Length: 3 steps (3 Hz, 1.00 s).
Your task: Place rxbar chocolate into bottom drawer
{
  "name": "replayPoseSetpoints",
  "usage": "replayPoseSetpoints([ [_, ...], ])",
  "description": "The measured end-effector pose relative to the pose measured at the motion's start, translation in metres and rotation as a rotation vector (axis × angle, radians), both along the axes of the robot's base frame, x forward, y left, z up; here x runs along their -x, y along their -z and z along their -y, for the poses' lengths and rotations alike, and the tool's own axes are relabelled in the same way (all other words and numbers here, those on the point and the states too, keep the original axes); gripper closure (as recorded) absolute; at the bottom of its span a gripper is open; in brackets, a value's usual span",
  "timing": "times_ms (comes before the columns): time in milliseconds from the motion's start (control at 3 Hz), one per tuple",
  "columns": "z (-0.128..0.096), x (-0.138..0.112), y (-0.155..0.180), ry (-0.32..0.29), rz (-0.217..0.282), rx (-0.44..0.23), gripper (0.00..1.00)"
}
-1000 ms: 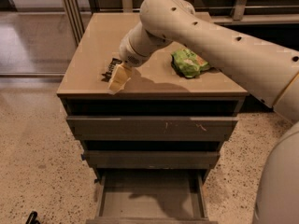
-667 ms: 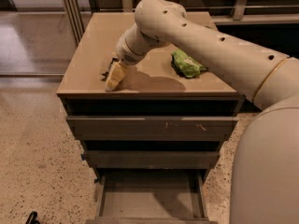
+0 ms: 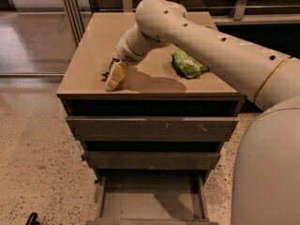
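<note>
The rxbar chocolate (image 3: 108, 70) lies on the cabinet top near its front left. Only a small black sliver of it shows to the left of my gripper. My gripper (image 3: 115, 78) is down on the cabinet top right at the bar, covering most of it, with the cream arm reaching in from the right. The bottom drawer (image 3: 150, 203) is pulled open below, and its plain grey floor is bare.
A crinkled green snack bag (image 3: 188, 63) lies on the cabinet top (image 3: 89, 55) to the right of the gripper. The two upper drawers (image 3: 152, 127) are closed. My arm and body fill the right side. Speckled floor (image 3: 37, 153) lies to the left.
The arm has swung a little to the left, and the gripper has shifted slightly left and down at the bar. The bar and the green bag have not moved.
</note>
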<state>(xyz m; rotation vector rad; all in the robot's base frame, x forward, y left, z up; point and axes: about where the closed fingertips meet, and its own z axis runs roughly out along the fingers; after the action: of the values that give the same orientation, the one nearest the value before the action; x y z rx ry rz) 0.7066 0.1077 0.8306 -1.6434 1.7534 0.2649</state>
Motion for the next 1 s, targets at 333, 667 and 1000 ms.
replayPoseSetpoints([
  [333, 0.0000, 0.0000, 0.0000, 0.000, 0.000, 0.000, 0.41],
  [667, -0.0001, 0.0000, 0.0001, 0.000, 0.000, 0.000, 0.64],
  [1000, -0.0001, 0.0000, 0.0001, 0.000, 0.000, 0.000, 0.87],
])
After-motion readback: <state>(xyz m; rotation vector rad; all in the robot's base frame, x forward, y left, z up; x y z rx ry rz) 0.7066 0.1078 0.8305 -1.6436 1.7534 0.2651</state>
